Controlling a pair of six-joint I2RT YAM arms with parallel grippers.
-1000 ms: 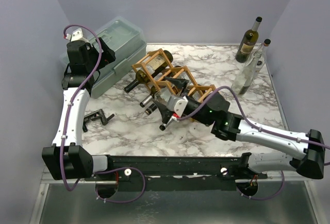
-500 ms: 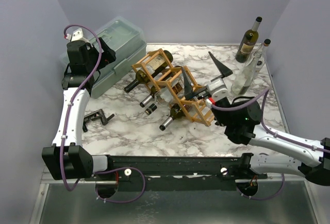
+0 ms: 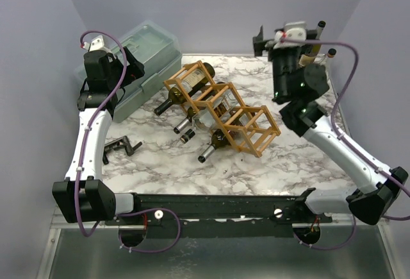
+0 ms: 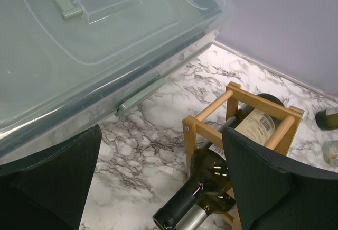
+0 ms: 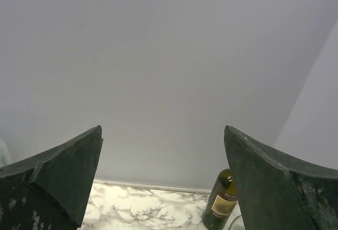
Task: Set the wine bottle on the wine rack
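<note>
The wooden lattice wine rack (image 3: 238, 117) lies in the middle of the marble table with several bottles lying in its left cells; the lowest dark bottle (image 3: 214, 144) pokes its neck out at the front. The rack's end (image 4: 240, 108) and a green bottle (image 4: 211, 180) show in the left wrist view. My right gripper (image 3: 280, 37) is raised at the back right, open and empty (image 5: 162, 129), facing the back wall. A dark green bottle (image 5: 224, 202) stands below it; only its top (image 3: 319, 27) shows from above. My left gripper (image 3: 130, 63) is open and empty (image 4: 161, 129).
A clear plastic box with a green handle (image 3: 144, 54) sits at the back left, under my left gripper (image 4: 79, 55). A clear bottle's top (image 3: 330, 53) shows behind the right arm. A small black clamp (image 3: 122, 145) lies at the left front.
My right gripper left the bottle at the rack's front and swung up and back to the rear right corner. The left arm has not moved.
</note>
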